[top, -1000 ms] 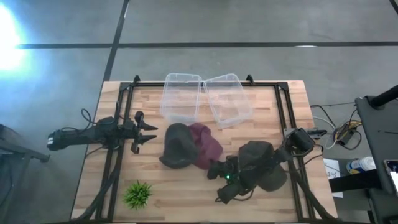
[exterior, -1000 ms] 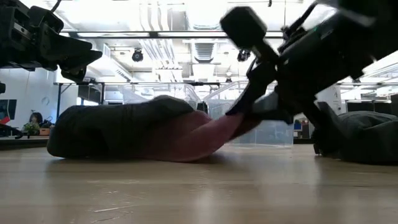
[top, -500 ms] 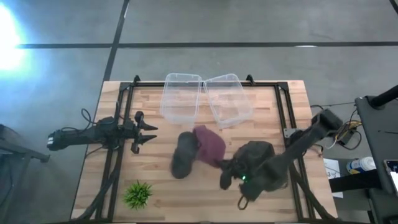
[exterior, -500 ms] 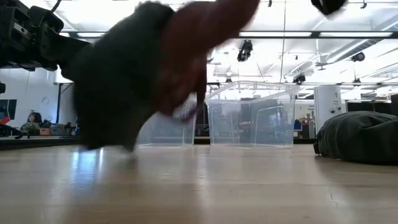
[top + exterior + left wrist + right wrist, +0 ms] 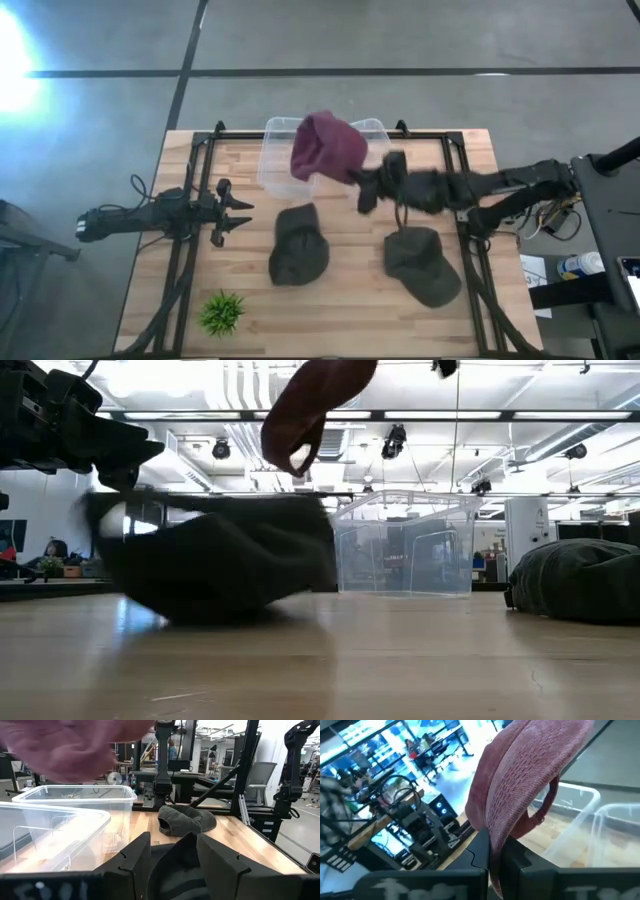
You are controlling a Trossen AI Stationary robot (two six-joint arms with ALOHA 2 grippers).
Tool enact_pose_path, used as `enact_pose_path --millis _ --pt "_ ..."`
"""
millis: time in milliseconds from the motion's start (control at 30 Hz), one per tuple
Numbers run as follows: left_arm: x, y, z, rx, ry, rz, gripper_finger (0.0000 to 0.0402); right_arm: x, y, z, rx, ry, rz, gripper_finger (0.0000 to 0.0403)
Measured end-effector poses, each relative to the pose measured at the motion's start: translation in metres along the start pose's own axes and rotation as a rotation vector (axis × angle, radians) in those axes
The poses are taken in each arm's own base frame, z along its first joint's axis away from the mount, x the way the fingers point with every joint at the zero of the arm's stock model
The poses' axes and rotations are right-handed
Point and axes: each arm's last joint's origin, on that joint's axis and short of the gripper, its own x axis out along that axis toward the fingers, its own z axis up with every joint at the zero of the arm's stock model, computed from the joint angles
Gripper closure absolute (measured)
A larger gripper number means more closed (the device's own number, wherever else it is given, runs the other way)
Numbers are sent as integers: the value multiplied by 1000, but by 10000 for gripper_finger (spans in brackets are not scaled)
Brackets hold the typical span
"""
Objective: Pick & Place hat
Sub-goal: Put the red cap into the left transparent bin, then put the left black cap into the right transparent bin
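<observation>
A maroon hat [image 5: 325,148] hangs in the air over the two clear bins [image 5: 293,160], high in the low view [image 5: 315,400]. My right gripper [image 5: 358,186] is shut on it, the arm reaching in from the table's right side. A dark hat [image 5: 298,245] lies on the wood at mid-table. A second dark hat [image 5: 422,265] rests nearer the right edge. My left gripper [image 5: 236,212] waits open, above the table's left part. In its wrist view the dark hat [image 5: 187,820] lies beyond its fingers. My right gripper pinches the maroon hat's edge [image 5: 496,837] between its two fingers [image 5: 479,851]. It comes roughly level from the table's right side. The hat is lifted clear of everything and stands out beyond the fingertips, its strap loop [image 5: 547,802] dangling.
The two clear bins [image 5: 405,545] stand side by side at the far edge. A small green plant [image 5: 222,312] sits near the table's near-left corner. Black frame rails [image 5: 452,190] run along the left and right sides. Bare wood [image 5: 350,320] shows along the near edge.
My right gripper has risen and swung from the near-right part of the table toward the far edge, carrying the maroon hat up over the bins. The dark hat beside it was dragged up and tumbled, and now lies on the wood at mid-table.
</observation>
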Motion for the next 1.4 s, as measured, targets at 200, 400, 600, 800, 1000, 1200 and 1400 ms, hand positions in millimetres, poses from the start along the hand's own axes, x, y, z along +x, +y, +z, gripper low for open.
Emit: enact_pose_path --millis 200,400,600,800,1000,1200,1400 --pt "0 0 0 0 0 0 246 58 -47 14 34 151 24 390" --pt "0 0 0 0 0 0 246 103 -74 10 73 236 -38 388" --pt "0 0 0 0 0 0 246 133 -64 20 29 265 50 338" --pt "0 0 0 0 0 0 246 144 -45 34 -30 290 86 257" --pt "0 0 0 0 0 0 246 108 -20 32 -176 445 71 206" --pt "0 0 0 0 0 0 246 66 -15 -14 -118 790 -101 202" --pt "0 0 0 0 0 0 246 42 0 -85 -17 906 -132 209"
